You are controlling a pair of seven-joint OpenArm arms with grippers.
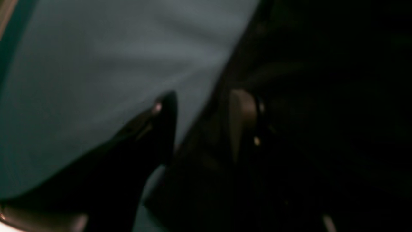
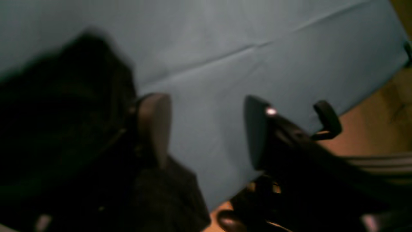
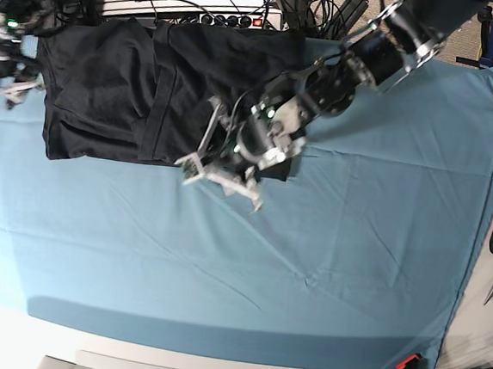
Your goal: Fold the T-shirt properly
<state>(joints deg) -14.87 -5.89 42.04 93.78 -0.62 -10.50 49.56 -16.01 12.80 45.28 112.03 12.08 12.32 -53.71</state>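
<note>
Base view | T-shirt (image 3: 117,87) long axis left-right | left claw (image 3: 221,175) spread | right claw (image 2: 206,132) spread

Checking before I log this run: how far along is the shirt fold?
Partly done: the T-shirt lies at the far edge of the teal cloth, with one panel already folded over. In hand: nothing; the left tool and right tool are both open and empty. Left: remaining folds.

I can read no text, label, brand, number or sign in any of my views. Both wrist views are dark and blurred, and the equipment beyond the far edge of my table (image 3: 486,214) is too small to read.
</note>
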